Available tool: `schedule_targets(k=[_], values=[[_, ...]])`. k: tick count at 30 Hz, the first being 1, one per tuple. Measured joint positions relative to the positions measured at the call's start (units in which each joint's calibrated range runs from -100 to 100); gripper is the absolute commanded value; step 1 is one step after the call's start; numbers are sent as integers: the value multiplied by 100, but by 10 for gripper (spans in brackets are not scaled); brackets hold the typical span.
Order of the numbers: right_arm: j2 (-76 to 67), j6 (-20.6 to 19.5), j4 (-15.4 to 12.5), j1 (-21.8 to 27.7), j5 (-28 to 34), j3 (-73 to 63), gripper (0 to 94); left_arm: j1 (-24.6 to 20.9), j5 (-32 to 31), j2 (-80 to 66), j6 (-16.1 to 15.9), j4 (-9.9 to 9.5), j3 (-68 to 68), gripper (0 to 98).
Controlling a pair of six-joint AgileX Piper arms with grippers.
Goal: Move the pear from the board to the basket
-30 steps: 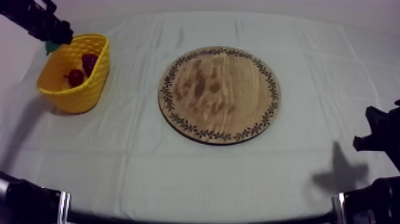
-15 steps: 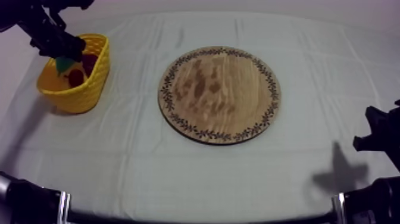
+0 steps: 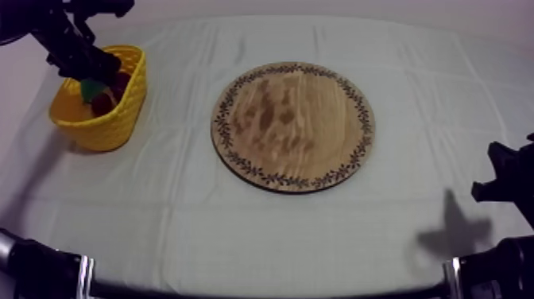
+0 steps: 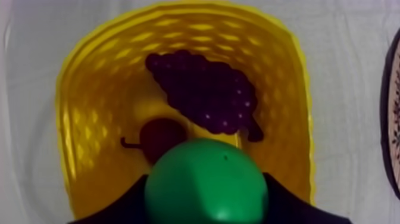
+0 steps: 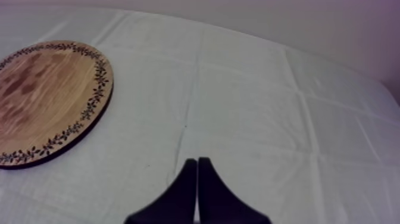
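Pear [image 4: 205,182], clenched in my left claw [image 3: 91,75], hangs right over the yellow basket [image 4: 89,89]; the drop is straight down.

The floor of the yellow basket [image 4: 89,119] is mostly taken by a bunch of grapes [image 4: 205,92] and a small red fruit [image 4: 159,136]. Open cloth [image 3: 179,151] is left between basket and wooden board [image 3: 292,126].

I can read no writing, number, brand or sign on anything before me. The one marking is the ring of small dark leaf shapes round the rim of the wooden board [image 3: 292,127], and that is ornament, not lettering.
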Motion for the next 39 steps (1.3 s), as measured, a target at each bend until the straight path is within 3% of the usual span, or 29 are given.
schedule_targets(k=[6, 13, 19, 29, 39], values=[[0, 0, 0, 0, 0, 0, 5, 27, 25, -75, 6, -24, 113, 658], [0, 3, 0, 0, 0, 0, 5, 35, 77, -147, 114, -114, 161, 894], [0, 3, 0, 0, -8, 0, 5, 57, 81, -186, 257, -211, 129, 947], [0, 3, 0, 0, -3, 0, 5, 40, 54, -289, 372, -225, 52, 876], [0, 3, 0, 0, -3, 0, 5, -41, -360, -769, 348, -190, 142, 634]])
